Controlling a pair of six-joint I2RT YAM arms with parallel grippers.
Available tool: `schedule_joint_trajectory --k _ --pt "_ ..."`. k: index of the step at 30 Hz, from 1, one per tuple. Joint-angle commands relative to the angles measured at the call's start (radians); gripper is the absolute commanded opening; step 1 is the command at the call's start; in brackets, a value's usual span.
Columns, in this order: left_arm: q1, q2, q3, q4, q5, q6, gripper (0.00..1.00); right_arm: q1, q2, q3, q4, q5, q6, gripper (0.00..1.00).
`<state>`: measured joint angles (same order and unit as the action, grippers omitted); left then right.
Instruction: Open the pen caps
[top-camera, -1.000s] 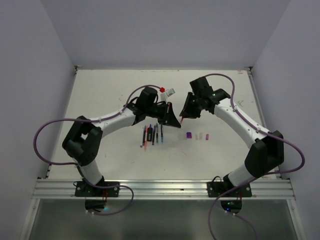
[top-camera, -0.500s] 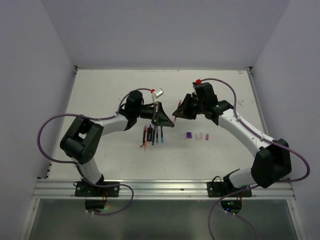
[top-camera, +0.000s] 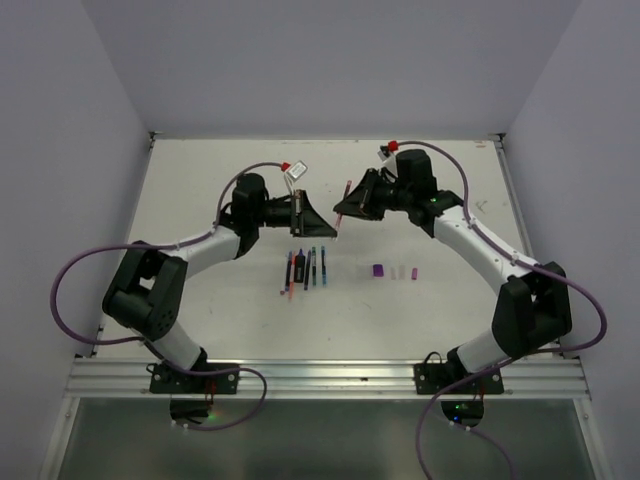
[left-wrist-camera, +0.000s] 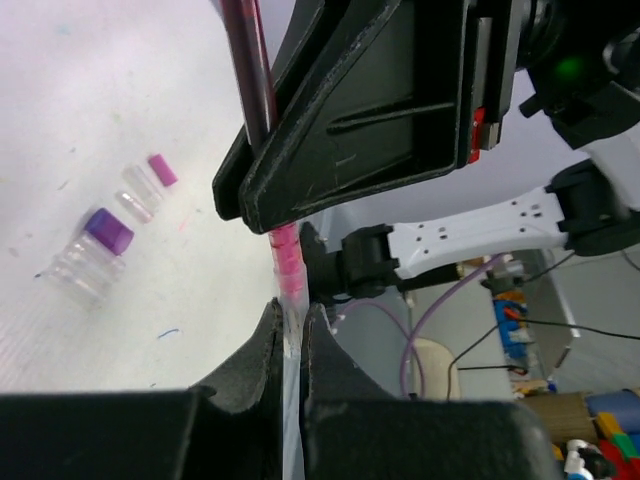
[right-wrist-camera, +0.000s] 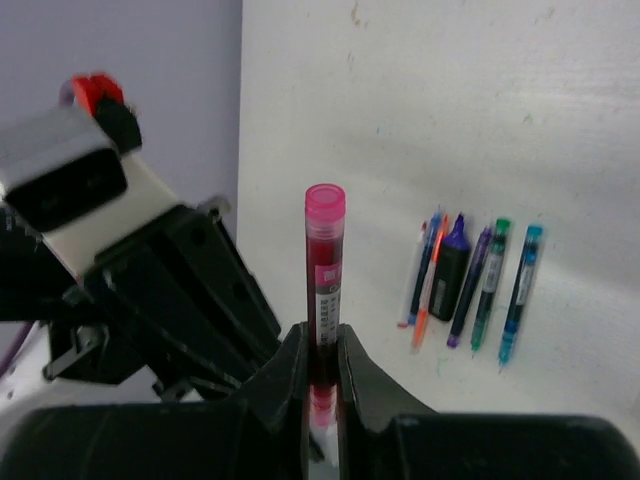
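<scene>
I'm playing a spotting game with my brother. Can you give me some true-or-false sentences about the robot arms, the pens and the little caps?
1. The left gripper and the right gripper both pinch the same pink pen. True.
2. The pink pen is lying flat on the table. False: it is held up in the air between the two grippers.
3. A row of pens lies on the table. True.
4. The purple cap sits on top of the row of pens. False: it lies on the table to the right of that row, apart from it.
</scene>
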<state>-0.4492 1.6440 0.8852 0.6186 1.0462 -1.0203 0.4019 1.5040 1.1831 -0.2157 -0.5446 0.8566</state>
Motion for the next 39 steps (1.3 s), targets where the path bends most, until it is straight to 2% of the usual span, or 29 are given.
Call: schedule_joint_trajectory --k 1,5,9,10,11,12,13,14,17,20,25,39 --pt "-0.011 -0.069 0.046 -0.348 0.173 0.284 0.00 -0.061 0.030 0.061 0.121 0.150 -0.010 0.00" --pt "-0.009 -0.081 -0.009 -0.298 0.187 0.261 0.00 -0.075 0.033 0.027 0.238 0.133 0.036 0.00" --pt "0.003 -0.087 -0.022 -0.267 0.167 0.226 0.00 -0.086 0.073 0.079 0.219 0.150 0.030 0.00" --pt "0.010 -0.090 -0.008 -0.308 0.146 0.253 0.00 -0.086 0.096 0.116 0.087 0.158 -0.019 0.00" --pt "0.020 -0.090 0.018 -0.477 0.068 0.358 0.00 -0.081 0.152 0.195 0.019 0.160 -0.057 0.00" --pt "0.041 -0.087 0.081 -0.578 0.017 0.414 0.00 -0.074 0.180 0.235 -0.047 0.160 -0.133 0.00" --pt "0.052 -0.075 0.119 -0.685 -0.041 0.461 0.00 -0.052 0.206 0.277 -0.201 0.170 -0.172 0.00" --pt "0.064 -0.069 0.148 -0.853 -0.175 0.501 0.00 -0.038 0.234 0.341 -0.277 0.188 -0.209 0.00" --pt "0.107 -0.076 0.210 -0.994 -0.375 0.559 0.00 0.005 0.298 0.357 -0.439 0.204 -0.278 0.00" --pt "0.132 -0.130 0.198 -0.973 -0.464 0.530 0.00 0.040 0.308 0.288 -0.459 0.206 -0.287 0.00" --pt "0.135 -0.197 0.178 -0.932 -0.537 0.488 0.00 0.081 0.353 0.220 -0.462 0.180 -0.281 0.00" --pt "0.135 -0.203 0.199 -0.974 -0.560 0.497 0.00 0.141 0.413 0.205 -0.482 0.284 -0.314 0.00"
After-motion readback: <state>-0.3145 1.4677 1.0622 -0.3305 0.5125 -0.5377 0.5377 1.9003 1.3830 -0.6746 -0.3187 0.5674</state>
